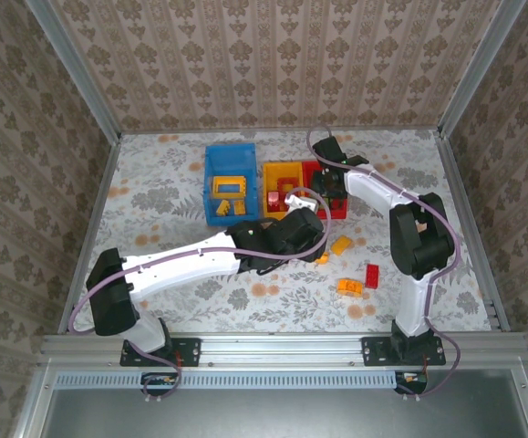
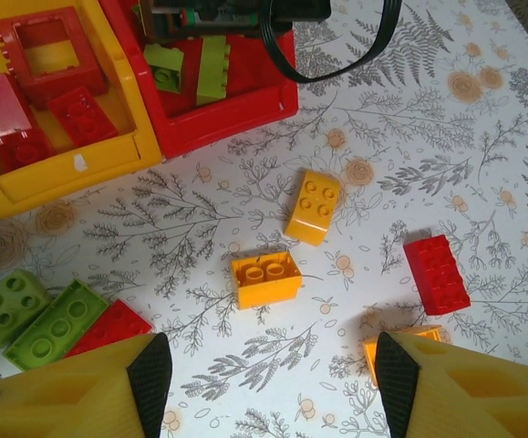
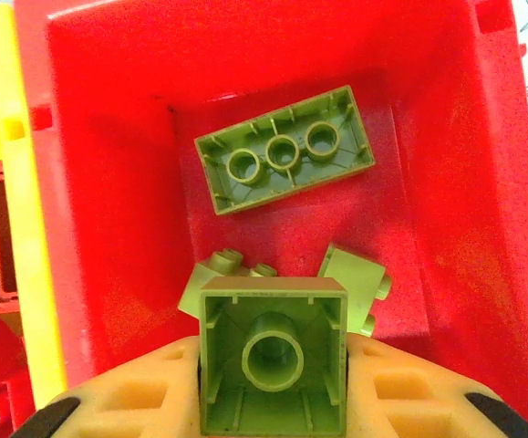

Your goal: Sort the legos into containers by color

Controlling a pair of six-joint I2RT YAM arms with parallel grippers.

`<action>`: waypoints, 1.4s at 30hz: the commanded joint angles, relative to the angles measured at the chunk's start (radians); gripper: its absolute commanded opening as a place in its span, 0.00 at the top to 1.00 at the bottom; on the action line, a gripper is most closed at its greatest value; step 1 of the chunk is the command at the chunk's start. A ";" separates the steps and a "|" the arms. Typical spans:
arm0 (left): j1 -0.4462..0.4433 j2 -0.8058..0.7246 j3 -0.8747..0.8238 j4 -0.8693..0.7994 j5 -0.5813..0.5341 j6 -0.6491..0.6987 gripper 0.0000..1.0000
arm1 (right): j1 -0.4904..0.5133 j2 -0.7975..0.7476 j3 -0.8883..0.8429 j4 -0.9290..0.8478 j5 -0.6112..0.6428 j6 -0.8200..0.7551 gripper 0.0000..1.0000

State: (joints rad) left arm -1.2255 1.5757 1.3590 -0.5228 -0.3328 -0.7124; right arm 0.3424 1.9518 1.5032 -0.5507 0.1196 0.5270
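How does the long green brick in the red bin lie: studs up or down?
Studs down: the long green brick shows its hollow underside with three round tubes, lying on the red bin floor.

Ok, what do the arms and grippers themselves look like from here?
The left arm and right arm have white links with black joints, and a purple-grey cable runs along each. The left gripper has yellow wedge-shaped fingers tipped with black pads. The right gripper has yellow-orange fingers with moulded cut-outs. No markings are readable.
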 commanded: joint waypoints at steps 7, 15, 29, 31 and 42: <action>-0.005 -0.024 0.029 -0.016 -0.051 0.031 0.36 | -0.009 0.063 0.076 -0.056 -0.013 0.020 0.55; -0.002 -0.029 -0.004 -0.034 -0.007 0.071 0.26 | 0.001 -0.081 0.074 -0.059 -0.003 -0.023 0.42; 0.024 0.274 0.123 -0.183 0.148 0.162 0.11 | 0.020 -0.840 -0.430 -0.104 -0.018 -0.056 0.28; 0.023 0.330 0.156 -0.195 0.149 0.103 0.09 | 0.017 -0.937 -0.490 -0.145 -0.020 -0.040 0.27; 0.054 0.502 0.247 -0.167 0.140 -0.073 0.08 | 0.007 -1.172 -0.569 -0.320 -0.020 0.011 0.27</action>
State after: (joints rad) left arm -1.1973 2.0415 1.5787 -0.6804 -0.2043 -0.7250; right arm 0.3500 0.8036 0.9375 -0.8036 0.1150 0.5167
